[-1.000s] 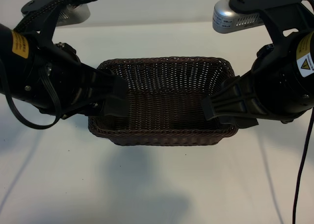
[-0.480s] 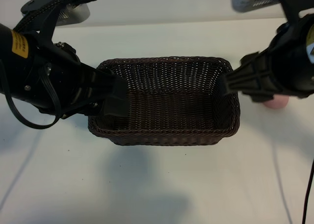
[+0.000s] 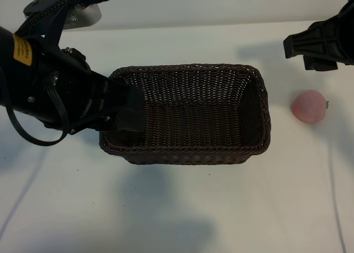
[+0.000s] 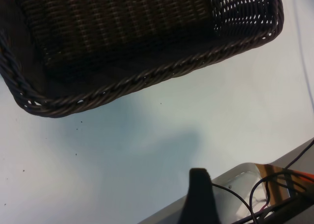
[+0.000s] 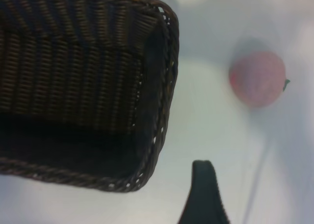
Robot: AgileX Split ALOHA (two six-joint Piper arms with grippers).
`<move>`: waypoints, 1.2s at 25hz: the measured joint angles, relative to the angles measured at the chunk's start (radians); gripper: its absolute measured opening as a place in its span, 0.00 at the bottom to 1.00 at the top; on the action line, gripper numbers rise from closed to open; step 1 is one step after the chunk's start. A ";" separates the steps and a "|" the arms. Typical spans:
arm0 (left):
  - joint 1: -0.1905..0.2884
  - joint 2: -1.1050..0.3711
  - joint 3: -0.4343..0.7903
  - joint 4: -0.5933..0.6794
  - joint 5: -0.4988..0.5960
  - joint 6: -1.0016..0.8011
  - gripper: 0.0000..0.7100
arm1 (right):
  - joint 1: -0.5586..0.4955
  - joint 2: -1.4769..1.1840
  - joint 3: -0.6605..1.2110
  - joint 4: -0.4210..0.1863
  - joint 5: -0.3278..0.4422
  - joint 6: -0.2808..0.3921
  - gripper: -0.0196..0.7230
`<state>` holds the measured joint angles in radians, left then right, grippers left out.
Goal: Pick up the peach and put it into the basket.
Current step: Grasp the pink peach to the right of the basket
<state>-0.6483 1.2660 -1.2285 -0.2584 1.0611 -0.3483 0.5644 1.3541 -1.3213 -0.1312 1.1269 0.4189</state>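
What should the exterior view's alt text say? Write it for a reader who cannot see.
A pale pink peach lies on the white table, right of an empty dark wicker basket. The right gripper hangs open beyond the peach; the left gripper sits at the basket's left end.

Left black hand [image 3: 130,112] angled downward at exterior view's left, jaws apart, empty. Right black hand [image 3: 293,45] at upper right, jaws apart, empty.

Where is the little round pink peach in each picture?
Exterior view: small round pale pink peach on the white table, right of the dark brown woven wicker basket.
Left wrist view: not in it.
Right wrist view: peach beside the basket's end.
Shared landmark: the basket's braided rim.
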 joint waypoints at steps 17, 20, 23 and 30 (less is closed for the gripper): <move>0.000 0.000 0.000 0.000 0.000 0.000 0.75 | -0.173 0.389 0.000 0.067 -0.163 -0.045 0.73; 0.000 0.000 0.000 0.000 0.000 0.000 0.75 | -0.225 0.433 0.000 0.080 -0.179 -0.071 0.73; 0.000 0.000 0.000 0.000 0.000 0.000 0.75 | -0.273 0.469 0.000 0.106 -0.203 -0.109 0.72; 0.000 0.000 0.000 0.000 0.000 0.000 0.75 | -0.363 0.521 0.000 0.157 -0.250 -0.182 0.69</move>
<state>-0.6483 1.2660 -1.2285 -0.2584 1.0611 -0.3483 0.2011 1.8749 -1.3213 0.0255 0.8768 0.2365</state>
